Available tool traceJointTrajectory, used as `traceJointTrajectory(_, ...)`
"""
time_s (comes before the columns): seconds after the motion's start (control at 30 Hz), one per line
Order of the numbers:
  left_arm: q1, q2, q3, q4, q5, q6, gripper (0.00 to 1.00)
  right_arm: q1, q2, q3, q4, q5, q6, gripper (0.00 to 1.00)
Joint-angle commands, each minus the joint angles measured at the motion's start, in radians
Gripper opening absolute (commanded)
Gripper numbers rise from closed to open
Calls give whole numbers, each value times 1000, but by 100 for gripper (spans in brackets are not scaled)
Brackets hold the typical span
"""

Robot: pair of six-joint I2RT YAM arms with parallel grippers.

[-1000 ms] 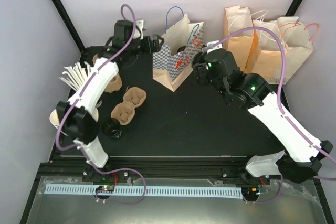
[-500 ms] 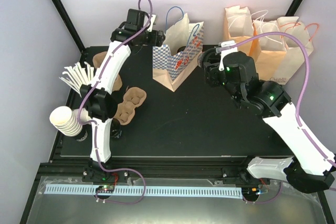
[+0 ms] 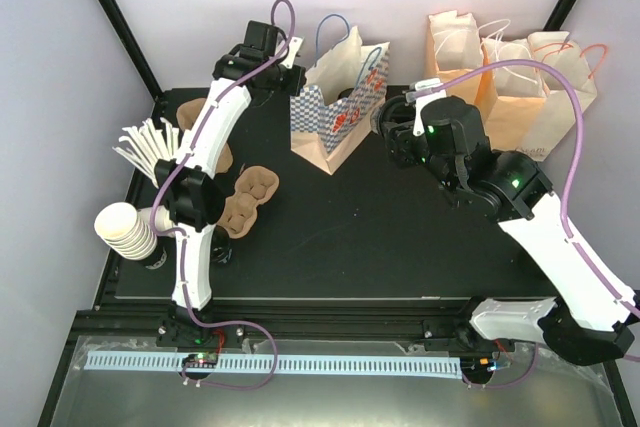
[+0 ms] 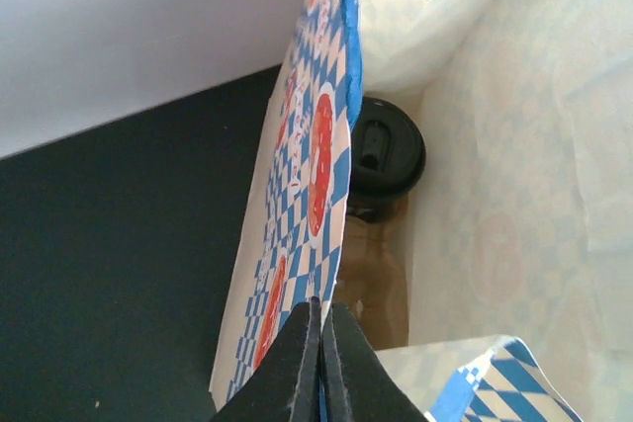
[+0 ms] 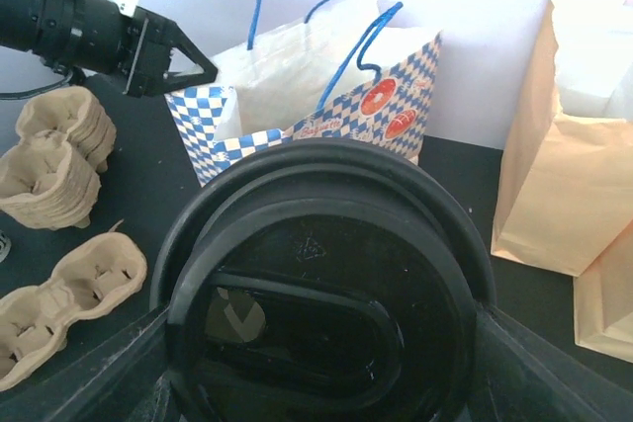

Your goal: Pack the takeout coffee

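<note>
In the right wrist view a takeout coffee [image 5: 326, 274], a black cup with a round black lid, fills the frame, and my right gripper [image 5: 331, 368] is shut on its sides. From above, that gripper [image 3: 392, 133] hovers just right of the blue-and-white checked paper bag [image 3: 335, 112]. My left gripper [image 4: 320, 305] is shut on the bag's back wall [image 4: 316, 175] at its rim; from above it [image 3: 296, 75] sits at the bag's far-left corner. Another black lidded cup [image 4: 386, 153] stands upright on the bag's floor.
Brown pulp cup carriers [image 3: 245, 197] lie left of the bag, with a stack [image 3: 195, 117] behind them. Stacked cream cups [image 3: 125, 227] and white sticks [image 3: 145, 142] stand at the left edge. A further black cup [image 3: 220, 250] sits by the left arm's base. Peach paper bags [image 3: 510, 77] line the back right.
My left arm stretched out to the bag's rim and its jaws closed on the paper wall. The right arm shifted slightly right, still holding the cup.
</note>
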Motion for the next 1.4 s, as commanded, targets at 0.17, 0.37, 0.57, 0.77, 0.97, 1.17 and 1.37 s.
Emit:
traceJointTrajectory(0.17, -13, -145, 3, -95, 165, 13, 2, -5, 105, 221, -147, -80, -39, 55)
traceJointTrajectory(0.37, -45, -272, -137, -95, 238, -6, 2, -6, 242, 470, -294, -113, -60, 55)
traceJointTrajectory(0.57, -105, -409, -354, -23, 355, -8, 2, -5, 337, 634, -370, -138, -32, 55)
traceJointTrajectory(0.77, -126, -515, -528, 53, 445, -67, 1, -5, 329, 553, -450, -168, -22, 55)
traceJointTrajectory(0.97, -141, -586, -669, 130, 523, -138, 2, -3, 99, 187, -321, -290, 7, 53)
traceJointTrajectory(1.17, -157, -621, -733, 137, 537, -141, 1, 0, 49, -73, -314, -433, 32, 47)
traceJointTrajectory(1.37, -167, -652, -797, 222, 494, -122, 1, 70, -2, -191, -226, -629, 47, 47)
